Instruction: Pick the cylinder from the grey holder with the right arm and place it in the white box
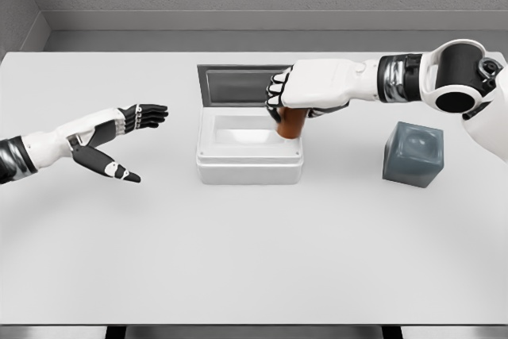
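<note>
Now: placing step | right hand (287, 94) clasps the brown cylinder (291, 122), held upright over the white box (249, 166), near its right rim | grey holder (413, 154) sits apart on the table (254, 252) | left hand (119, 144) idle, fingers spread | next: lower inside, then release.

At frame centre the right hand (305, 89) grips the brown cylinder (291, 122) over the open white box (249, 166), grey holder (413, 154) at right, left hand (107, 148) spread at left.
</note>
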